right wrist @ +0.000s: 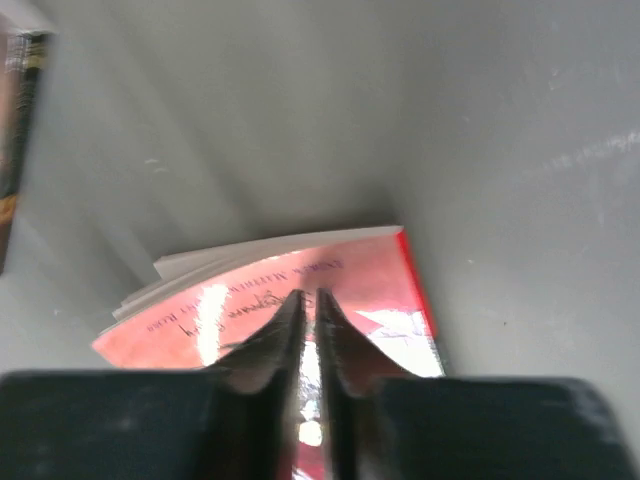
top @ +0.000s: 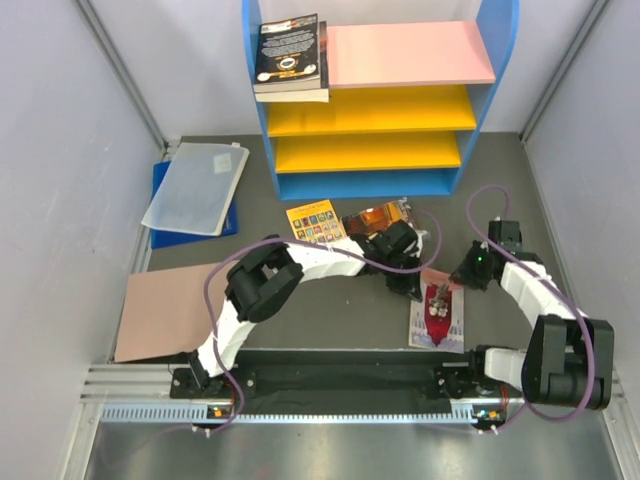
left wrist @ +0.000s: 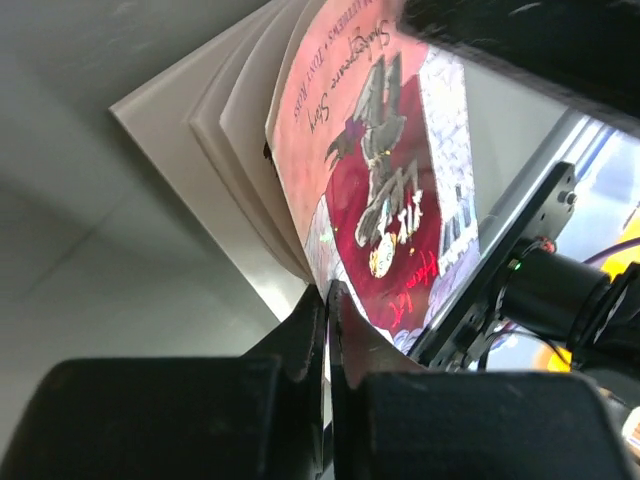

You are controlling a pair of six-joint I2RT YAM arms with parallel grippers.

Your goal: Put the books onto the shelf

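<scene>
While the pale book with the dark-red figure (top: 437, 318) lies on the table (top: 330, 320) near its front edge, the left end effector (left wrist: 327, 292) is clenched on its lifted cover edge. The right end effector (right wrist: 308, 300) sits nearly closed over the cover; I cannot tell whether it grips.

Reaches with left arm (top: 300, 262) from 7 o'clock toward centre, left gripper (left wrist: 328, 297) pinched tight; bends right arm (top: 535, 290) from 5 toward 3 o'clock, right gripper (right wrist: 308, 300) closed to a slit.

My route to shelf (top: 497, 60): yellow book (top: 315, 221) and orange book (top: 378, 215) lie between; pink board (top: 410, 55) free right of stack (top: 290, 55).
</scene>
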